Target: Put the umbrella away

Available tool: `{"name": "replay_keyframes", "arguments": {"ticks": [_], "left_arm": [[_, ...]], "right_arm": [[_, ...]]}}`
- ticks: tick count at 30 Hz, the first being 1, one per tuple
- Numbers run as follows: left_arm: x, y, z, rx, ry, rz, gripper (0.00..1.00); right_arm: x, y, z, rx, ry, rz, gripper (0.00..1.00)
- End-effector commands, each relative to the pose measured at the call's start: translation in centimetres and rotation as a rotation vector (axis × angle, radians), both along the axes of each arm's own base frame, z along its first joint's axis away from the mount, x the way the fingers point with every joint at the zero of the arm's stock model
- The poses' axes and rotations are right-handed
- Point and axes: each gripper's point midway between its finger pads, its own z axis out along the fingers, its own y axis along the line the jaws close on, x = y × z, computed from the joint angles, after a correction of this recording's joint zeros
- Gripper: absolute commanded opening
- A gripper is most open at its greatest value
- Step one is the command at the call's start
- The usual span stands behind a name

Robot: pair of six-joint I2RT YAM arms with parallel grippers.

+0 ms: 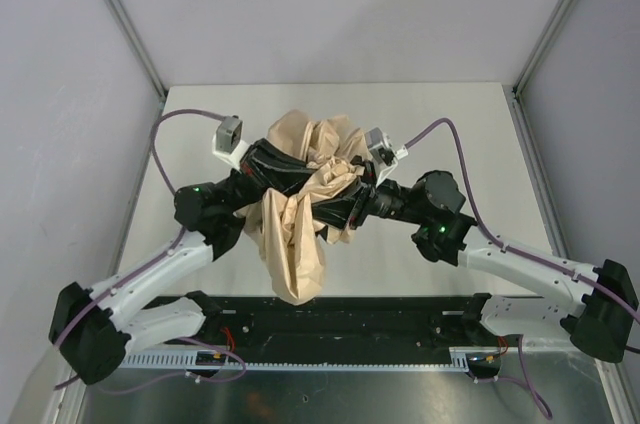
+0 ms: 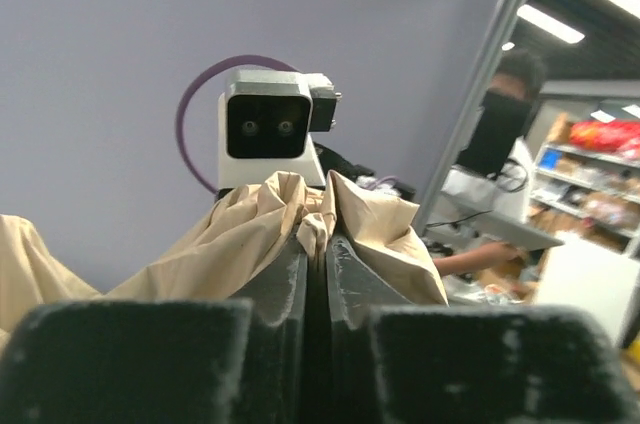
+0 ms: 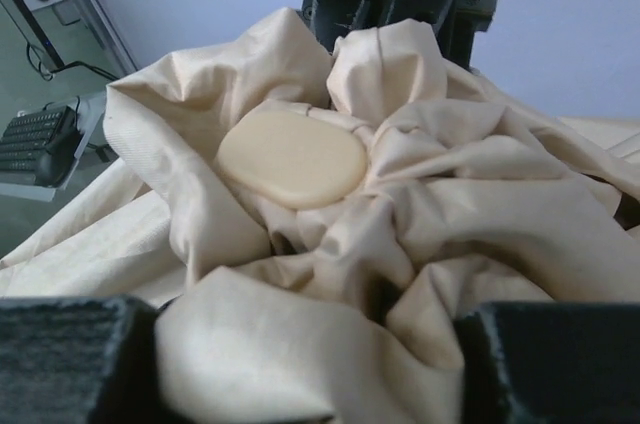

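Umbrella place: we see the umbrella [image 1: 298, 224] as a crumpled beige bundle at the centre of the top view, caught between the two arms over the tabletop [image 1: 450, 124], with a loose tail of cloth drooping toward the lower middle of the frame.
Visible parts: only canopy, plus a smooth tan oval piece [image 3: 290, 157] nested in the folds; we cannot find the shaft or strap.
Handling: we judge it light, with soft, slippery cloth that bunches and slides rather than holding shape. The hidden ribs and shaft are likely the only stiff parts, and they look easy to bend.
Where to hold: we would favour the hard core under the folds, near the oval piece. A pinch on cloth alone lets the rest sag and unfurl.
Left gripper [image 2: 322, 236]: pressed nearly together, pinching a ridge of canopy between its fingertips.
Right gripper [image 3: 305, 349]: slightly open, with the bulk of the canopy filling the gap. Its pads press the cloth.
Left arm pose: reaches in from the lower left, wrist turned toward the centre, facing the right wrist camera [image 2: 265, 124].
Right arm pose: comes in from the lower right with a bent elbow, its gripper pointing left into the bundle, opposite the left one.
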Motion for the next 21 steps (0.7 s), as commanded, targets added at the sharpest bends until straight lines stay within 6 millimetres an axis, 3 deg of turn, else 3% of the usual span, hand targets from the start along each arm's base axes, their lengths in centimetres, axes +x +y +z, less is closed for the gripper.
{"name": "replay_keyframes", "arguments": {"ticks": [1,5,8,13,14,17,19,21], "left_arm": [[-0.5,0.6,1.5,0.043,-0.176,0.16,0.26],[0.2,2.3,1.8,0.079,-0.2,0.276,0.87],[0.8,4.5,2.0,0.103,-0.211,0.379,0.98],[4.3,8.5,1.8,0.262,-0.125,0.661,0.97],[4.8,9.3,1.6,0.313,-0.116,0.717,0.9],[4.2,10.9,1.4,0.443,-0.167,0.798,0.49],[3.2,11.1,0.8,0.484,-0.181,0.776,0.41],[1.9,10.2,-0.3,0.499,-0.151,0.676,0.46]], "right_arm": [[0.3,0.1,0.3,-0.011,0.01,-0.027,0.0],[-0.2,-1.5,-0.3,-0.012,-0.027,-0.069,0.0],[-0.3,-2.5,-1.4,-0.044,-0.032,-0.092,0.0],[-0.5,-3.8,-2.8,-0.089,0.004,-0.107,0.0],[-0.3,-4.1,-3.1,-0.099,0.015,-0.123,0.0],[1.1,-5.2,-3.8,-0.13,0.054,-0.191,0.0],[2.0,-6.1,-3.7,-0.126,0.085,-0.223,0.0],[2.4,-7.1,-3.0,-0.104,0.107,-0.224,0.0]]}}
